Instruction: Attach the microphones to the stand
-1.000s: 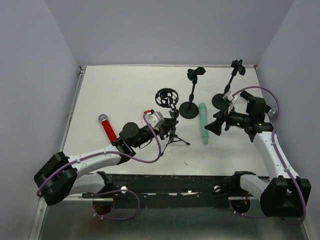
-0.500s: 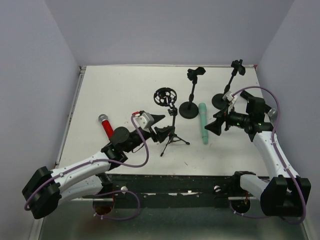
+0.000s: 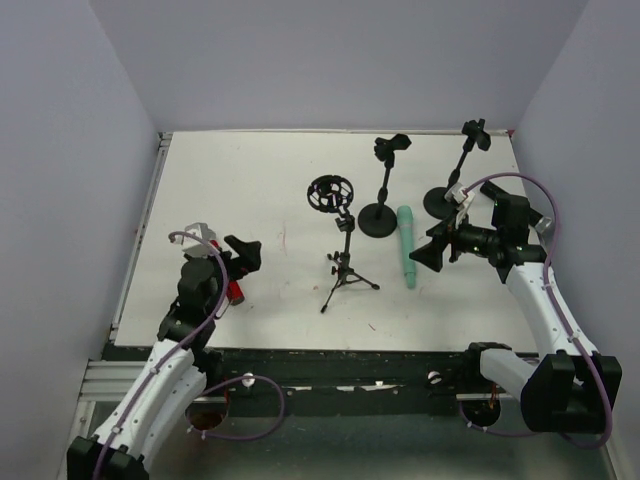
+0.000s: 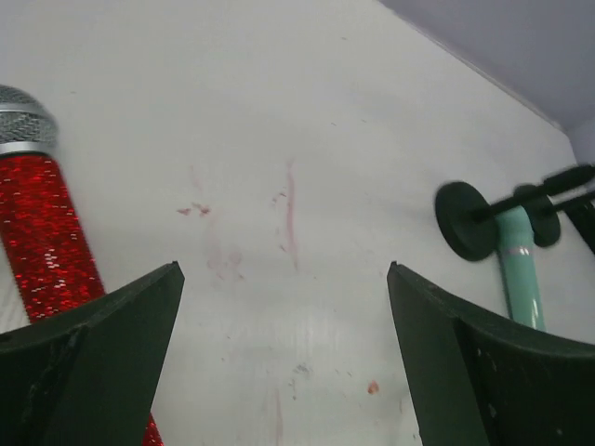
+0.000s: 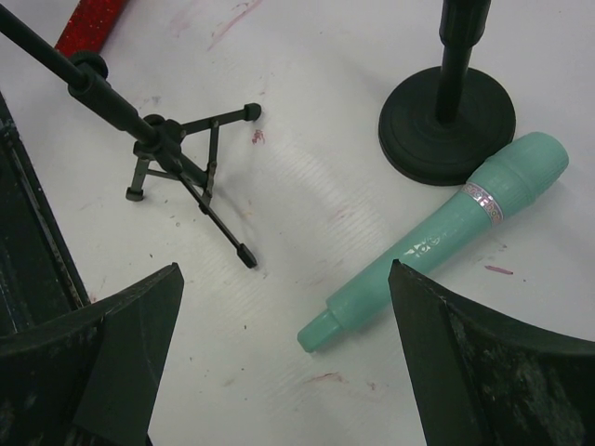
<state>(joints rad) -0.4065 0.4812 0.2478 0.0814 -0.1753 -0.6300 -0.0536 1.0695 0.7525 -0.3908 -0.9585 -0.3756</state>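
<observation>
Hovering with left pincer (image 3: 243, 252) spread at lower left of the top view, just beside the red microphone (image 3: 236, 291) lying on the counter (image 3: 250, 180). Hanging with right pincer (image 3: 425, 255) spread at right, near the mint-green microphone (image 3: 405, 245) lying just beside a round-based stand (image 3: 380, 215).

A: Where is the tripod stand (image 3: 343, 268)?
B: In the middle. Behind it to the right stands a round-base stand (image 3: 380, 215), one microphone (image 3: 405, 245) lying just right of it.
A: The other microphone (image 4: 42, 232)?
B: Far left.
</observation>
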